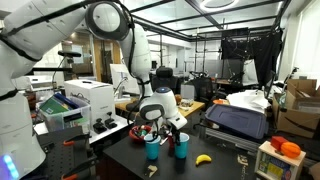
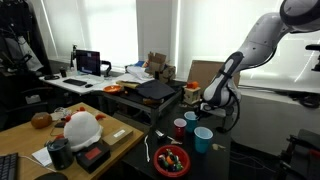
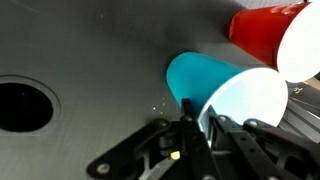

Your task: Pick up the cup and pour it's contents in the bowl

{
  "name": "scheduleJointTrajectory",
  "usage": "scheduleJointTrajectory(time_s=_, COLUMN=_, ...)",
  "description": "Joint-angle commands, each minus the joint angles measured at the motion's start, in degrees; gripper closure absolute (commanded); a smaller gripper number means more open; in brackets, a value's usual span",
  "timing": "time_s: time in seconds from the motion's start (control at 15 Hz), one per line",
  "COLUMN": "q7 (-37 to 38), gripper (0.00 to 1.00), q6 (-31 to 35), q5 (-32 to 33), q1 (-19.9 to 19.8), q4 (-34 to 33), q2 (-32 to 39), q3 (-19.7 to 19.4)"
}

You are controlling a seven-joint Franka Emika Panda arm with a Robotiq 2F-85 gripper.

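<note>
The cup (image 3: 200,75), a blue tumbler, stands upright on the dark table in the wrist view, its inside washed out white. My gripper (image 3: 198,108) is opening at its near rim, one finger outside the wall and one inside. In both exterior views the gripper (image 2: 203,110) (image 1: 168,128) hangs low over the group of cups, by the blue cup (image 2: 191,118) (image 1: 181,145). The red bowl (image 2: 158,158), with small bits inside, sits a little apart from the cups near the table's front edge. It also shows behind the gripper as the red bowl (image 1: 137,131).
A small red cup (image 3: 255,30) (image 2: 180,127) stands right beside the blue cup. A lighter teal cup (image 2: 203,138) (image 1: 152,150) is close by. A banana (image 1: 203,159) lies on the table. A round hole (image 3: 22,105) opens in the tabletop.
</note>
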State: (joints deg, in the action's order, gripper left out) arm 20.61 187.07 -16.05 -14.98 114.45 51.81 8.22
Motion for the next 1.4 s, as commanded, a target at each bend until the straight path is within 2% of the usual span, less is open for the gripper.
scheduleJointTrajectory(time_s=0.0, q7=0.38, gripper=0.53, q6=-2.87, q5=-2.61, q1=1.7, q4=-0.18, q2=-0.85, q3=-1.44)
scheduleJointTrajectory(time_s=0.2, q7=2.26, gripper=0.31, q6=-2.57, q5=-5.73, q1=8.13, q4=1.42, q2=-2.91, q3=-7.61)
scheduleJointTrajectory(time_s=0.47, q7=3.1, gripper=0.02, q6=-2.53, q5=-7.26, q1=21.06, q4=1.76, q2=-5.89, q3=-19.05)
scheduleJointTrajectory(time_s=0.73, q7=2.66, gripper=0.0, q6=-1.37, q5=-6.4, q1=31.2, q4=1.42, q2=-8.31, q3=-27.66)
scheduleJointTrajectory(time_s=0.93, q7=1.38, gripper=0.0, q6=-3.74, q5=-4.43, q1=40.52, q4=0.36, q2=-9.17, q3=-36.88)
scheduleJointTrajectory(time_s=1.0, q7=-0.23, gripper=0.0, q6=-4.85, q5=-2.75, q1=41.71, q4=-0.56, q2=-9.64, q3=-38.29)
scheduleJointTrajectory(time_s=1.13, q7=-3.88, gripper=0.0, q6=-6.43, q5=1.58, q1=41.91, q4=-2.69, q2=-11.0, q3=-38.5)
scheduleJointTrajectory(time_s=1.2, q7=-5.45, gripper=0.0, q6=-7.42, q5=4.13, q1=41.02, q4=-4.0, q2=-11.68, q3=-37.77)
scheduleJointTrajectory(time_s=1.33, q7=-9.5, gripper=0.0, q6=-8.65, q5=9.06, q1=37.27, q4=-5.44, q2=-13.89, q3=-33.94)
